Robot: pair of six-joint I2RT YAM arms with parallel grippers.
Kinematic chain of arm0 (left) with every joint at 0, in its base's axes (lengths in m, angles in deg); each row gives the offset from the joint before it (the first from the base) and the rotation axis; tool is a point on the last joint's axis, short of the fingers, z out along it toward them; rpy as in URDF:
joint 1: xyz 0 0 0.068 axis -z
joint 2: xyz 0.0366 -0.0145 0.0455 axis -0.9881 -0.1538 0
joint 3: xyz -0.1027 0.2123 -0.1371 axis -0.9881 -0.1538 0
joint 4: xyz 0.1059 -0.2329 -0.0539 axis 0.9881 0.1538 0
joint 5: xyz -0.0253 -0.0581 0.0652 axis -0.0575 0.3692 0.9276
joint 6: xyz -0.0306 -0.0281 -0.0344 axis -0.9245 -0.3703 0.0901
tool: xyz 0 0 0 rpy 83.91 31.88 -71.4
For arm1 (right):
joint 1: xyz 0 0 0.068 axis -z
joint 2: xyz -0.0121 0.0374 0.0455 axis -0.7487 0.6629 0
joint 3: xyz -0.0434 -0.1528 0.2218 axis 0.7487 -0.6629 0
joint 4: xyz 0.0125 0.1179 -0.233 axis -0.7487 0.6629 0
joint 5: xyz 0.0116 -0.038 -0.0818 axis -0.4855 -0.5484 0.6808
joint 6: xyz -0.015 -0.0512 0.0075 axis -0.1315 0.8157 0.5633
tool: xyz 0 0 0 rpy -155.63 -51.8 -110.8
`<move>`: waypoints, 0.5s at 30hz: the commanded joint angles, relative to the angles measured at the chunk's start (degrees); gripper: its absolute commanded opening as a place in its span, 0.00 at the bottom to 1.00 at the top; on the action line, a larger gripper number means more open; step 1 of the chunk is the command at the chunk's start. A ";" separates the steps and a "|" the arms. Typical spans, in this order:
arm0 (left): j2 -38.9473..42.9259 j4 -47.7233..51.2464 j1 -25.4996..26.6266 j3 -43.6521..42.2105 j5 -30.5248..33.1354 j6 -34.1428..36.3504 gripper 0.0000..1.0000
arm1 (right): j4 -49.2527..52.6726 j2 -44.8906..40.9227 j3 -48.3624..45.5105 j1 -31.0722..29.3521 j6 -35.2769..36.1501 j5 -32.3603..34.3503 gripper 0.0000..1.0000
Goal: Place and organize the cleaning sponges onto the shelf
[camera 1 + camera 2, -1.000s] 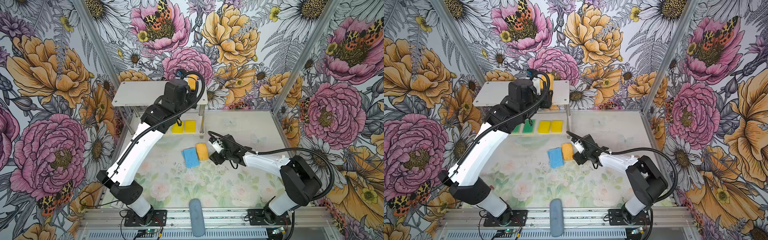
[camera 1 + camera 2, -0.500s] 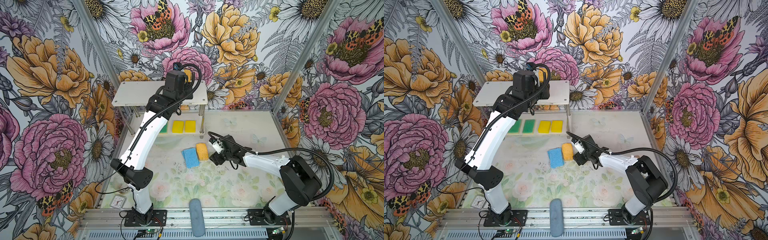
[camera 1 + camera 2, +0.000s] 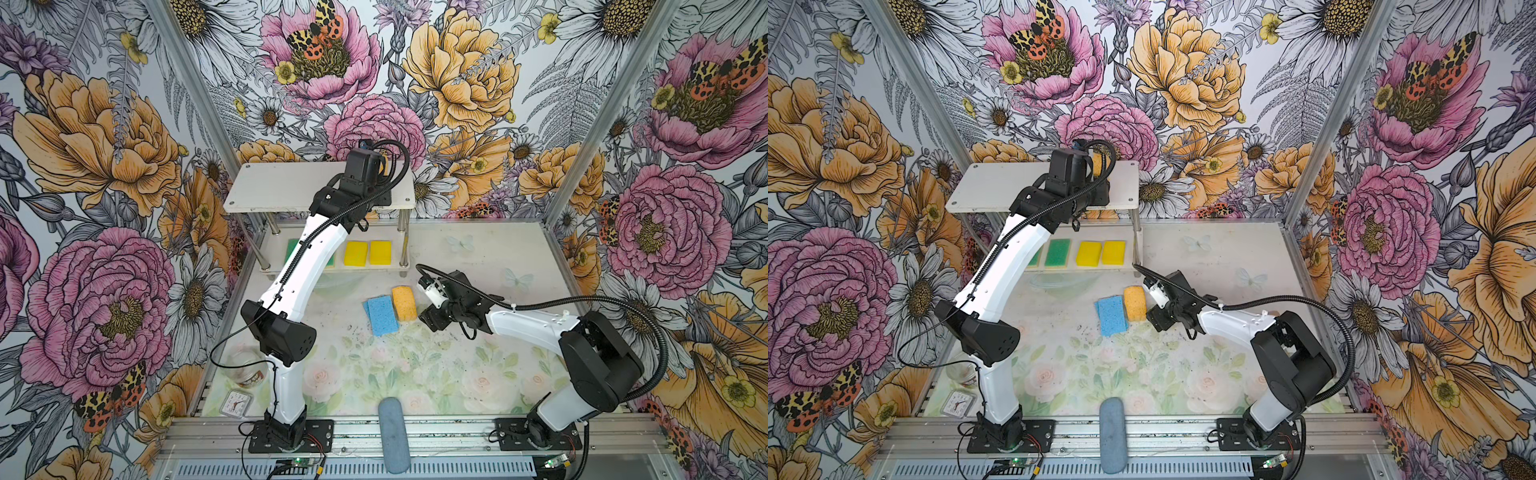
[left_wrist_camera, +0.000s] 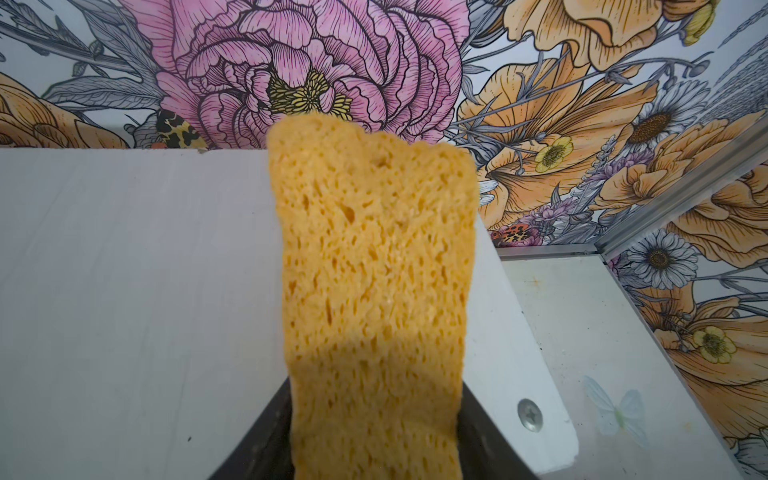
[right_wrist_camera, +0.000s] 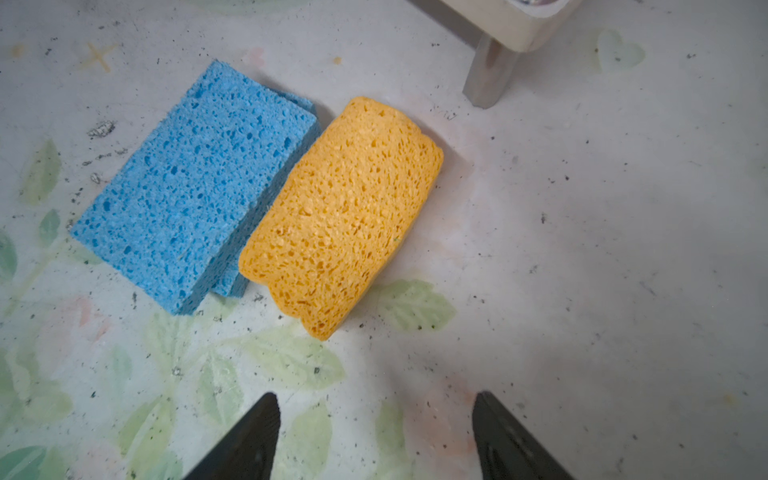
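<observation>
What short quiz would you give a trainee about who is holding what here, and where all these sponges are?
1. True or false: the left tool holds a blue sponge.
2. Which sponges lie on the lower board of the shelf? A) two yellow sponges and two green-topped sponges; B) two pink ones; C) none.
3. Fill in: on the table, the right tool is open and empty, near two stacked blue sponges and a loose ____ sponge.

Key
1. False: it grips the held orange sponge.
2. A.
3. Orange: the loose orange sponge lies beside the blue pair.
</observation>
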 commanded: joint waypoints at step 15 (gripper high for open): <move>-2.04 -0.56 -0.78 2.92 -5.28 -1.14 0.54 | -1.20 -0.82 -0.32 0.07 -0.60 0.76 0.76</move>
